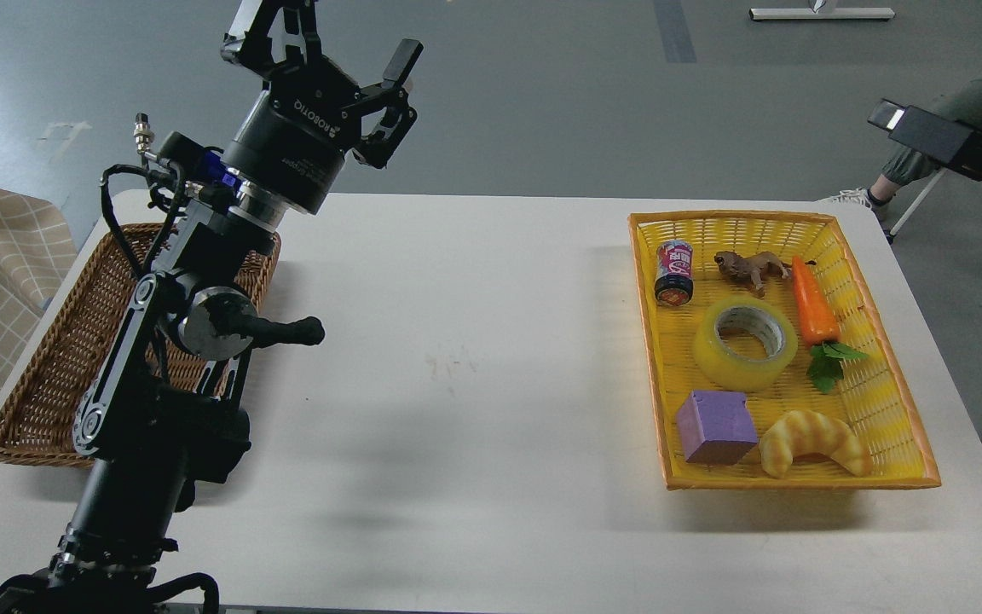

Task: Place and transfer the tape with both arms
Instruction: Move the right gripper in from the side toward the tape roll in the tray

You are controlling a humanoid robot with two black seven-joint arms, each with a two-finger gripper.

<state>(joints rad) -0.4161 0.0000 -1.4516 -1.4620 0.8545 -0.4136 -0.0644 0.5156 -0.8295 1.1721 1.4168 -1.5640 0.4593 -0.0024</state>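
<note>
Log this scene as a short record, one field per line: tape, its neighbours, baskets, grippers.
tape: the tape lies flat, core hole up, in the middle of the yellow basket
neighbours: can, toy animal, carrot, purple block, croissant
other basket: brown wicker basket at table's left, partly behind the arm
left gripper: left gripper raised above the table's far edge, fingers spread, holding nothing
right gripper: in view at the picture's right edge
</note>
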